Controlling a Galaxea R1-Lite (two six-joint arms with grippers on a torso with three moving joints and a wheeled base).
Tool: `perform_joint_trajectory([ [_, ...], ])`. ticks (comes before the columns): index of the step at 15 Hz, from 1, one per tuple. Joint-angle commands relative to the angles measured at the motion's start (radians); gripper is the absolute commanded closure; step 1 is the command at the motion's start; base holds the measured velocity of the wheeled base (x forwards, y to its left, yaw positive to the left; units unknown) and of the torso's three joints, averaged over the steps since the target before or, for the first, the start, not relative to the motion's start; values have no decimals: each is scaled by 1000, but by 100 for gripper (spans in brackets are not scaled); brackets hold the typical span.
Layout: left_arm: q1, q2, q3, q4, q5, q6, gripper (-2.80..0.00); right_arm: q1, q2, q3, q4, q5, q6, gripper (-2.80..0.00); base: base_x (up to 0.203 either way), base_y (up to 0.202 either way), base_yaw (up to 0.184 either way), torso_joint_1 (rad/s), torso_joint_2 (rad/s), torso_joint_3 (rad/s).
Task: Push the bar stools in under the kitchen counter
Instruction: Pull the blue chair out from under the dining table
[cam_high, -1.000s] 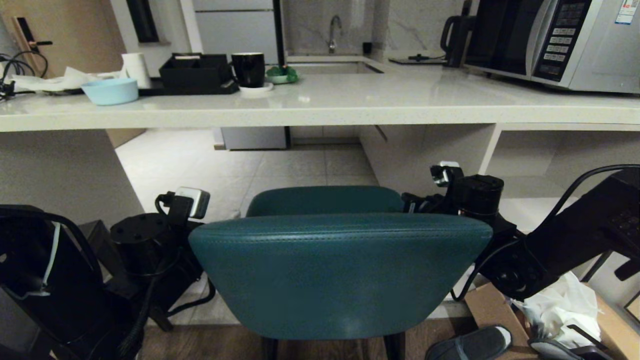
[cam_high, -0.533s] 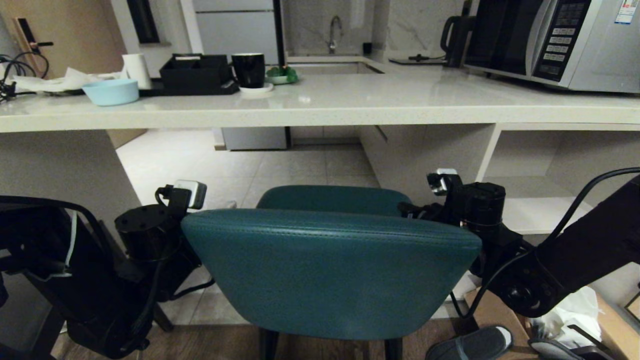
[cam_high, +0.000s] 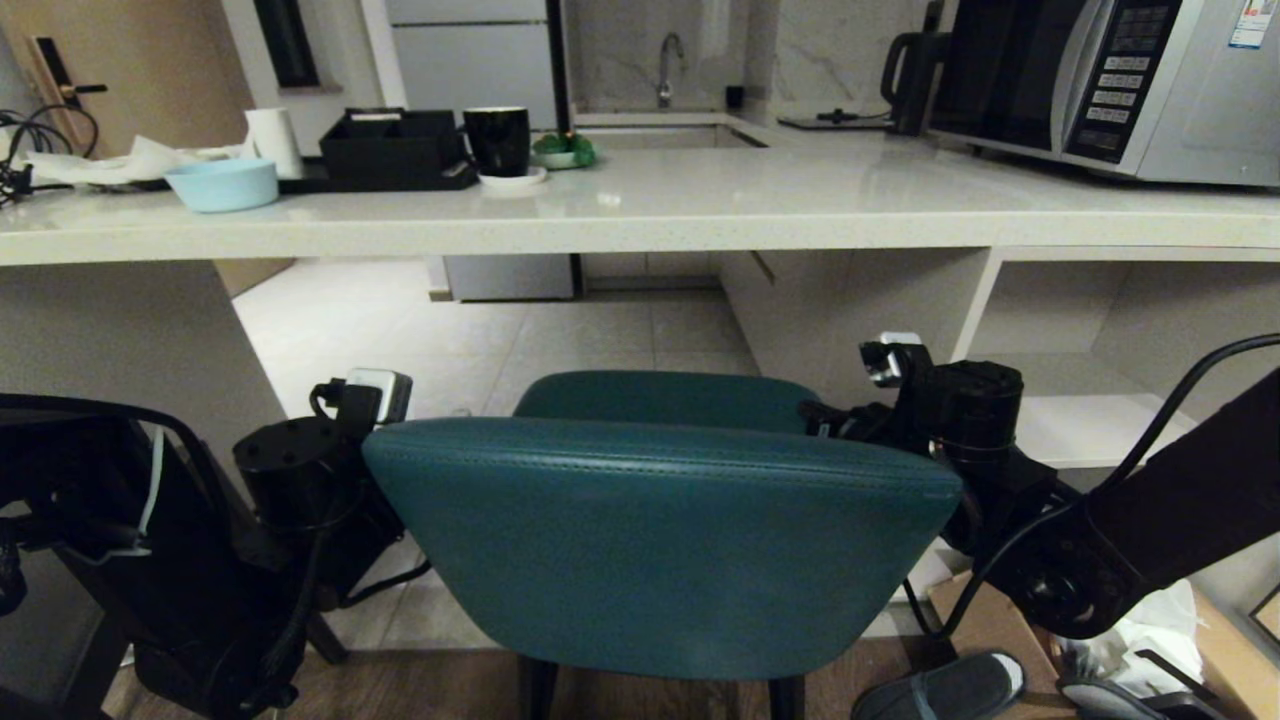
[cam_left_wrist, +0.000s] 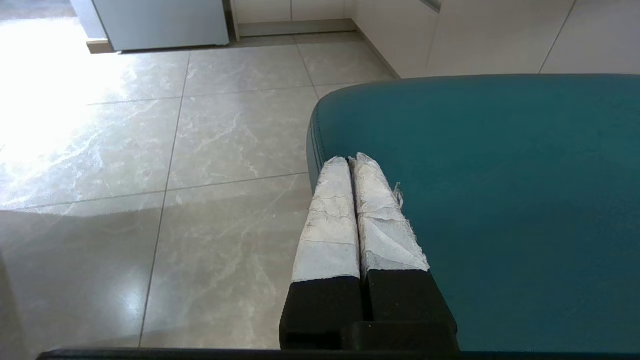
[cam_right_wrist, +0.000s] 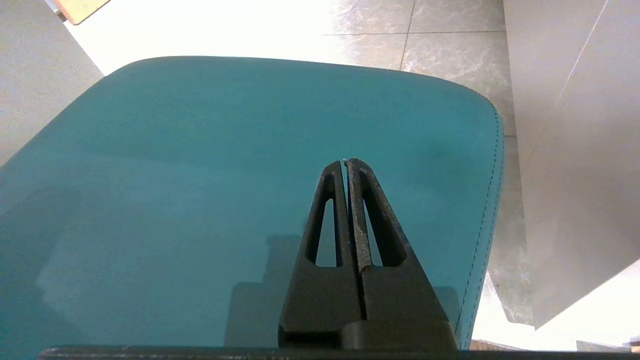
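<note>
The teal bar stool fills the middle of the head view, its curved back (cam_high: 660, 540) nearest me and its seat (cam_high: 665, 398) beyond, facing the opening under the kitchen counter (cam_high: 700, 228). My left arm (cam_high: 295, 480) reaches past the left end of the back, my right arm (cam_high: 965, 420) past the right end. In the left wrist view, my left gripper (cam_left_wrist: 350, 161) is shut and empty, its white-wrapped fingers (cam_left_wrist: 327, 220) lying over the seat's (cam_left_wrist: 500, 190) left edge. My right gripper (cam_right_wrist: 346, 163) is shut and empty over the seat (cam_right_wrist: 200, 165) near its right edge.
A white side panel (cam_high: 120, 340) bounds the opening on the left, a cabinet wall with shelves (cam_high: 1090, 420) on the right. Tiled floor (cam_high: 480, 330) runs beneath. A blue bowl (cam_high: 221, 184), black mug (cam_high: 497, 140) and microwave (cam_high: 1120, 85) sit on top. A cardboard box (cam_high: 985, 615) and slipper (cam_high: 940, 690) lie lower right.
The stool's back has shifted a little to the left and away from me, and the left arm has gone forward with it, while the right arm has come back a little. Over the last half second hardly anything moves.
</note>
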Motion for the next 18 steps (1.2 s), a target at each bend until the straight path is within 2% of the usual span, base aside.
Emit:
perform_joint_trajectory([
  [1,0,11,5,-3,1,0,0,1,-7,13,-7,-1,3,0,0,0,0,0,0,0],
  [18,-20,36,30,-3,3,1,0,9,6,18,-7,-1,5,0,0,0,0,0,0,0],
])
